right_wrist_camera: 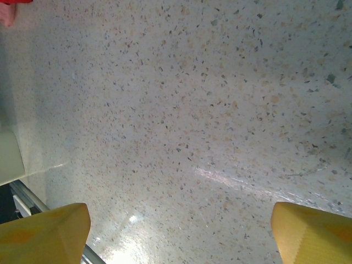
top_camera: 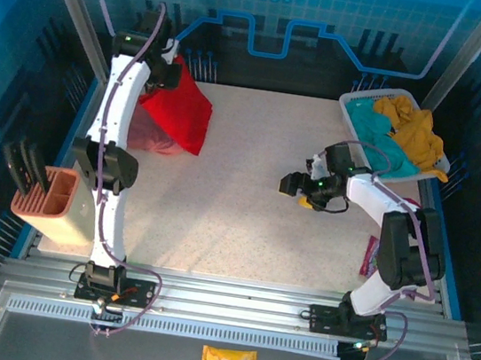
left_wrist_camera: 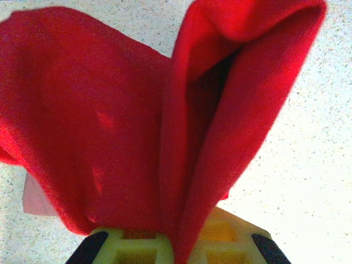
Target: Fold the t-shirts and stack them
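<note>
Seen from above, the left jaws grip the red t-shirt tightly, hanging it just above the pink t-shirt on the bench. The folding looks under way and nothing is stacked. In the left wrist view, red cloth drapes away from the clamped jaws. In the right wrist view, the right jaws gape wide and empty, well apart from both shirts.

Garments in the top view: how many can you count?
4: red t-shirt held up far left, pink t-shirt beneath it, teal garment and mustard garment in the basket; more may lie hidden.
</note>
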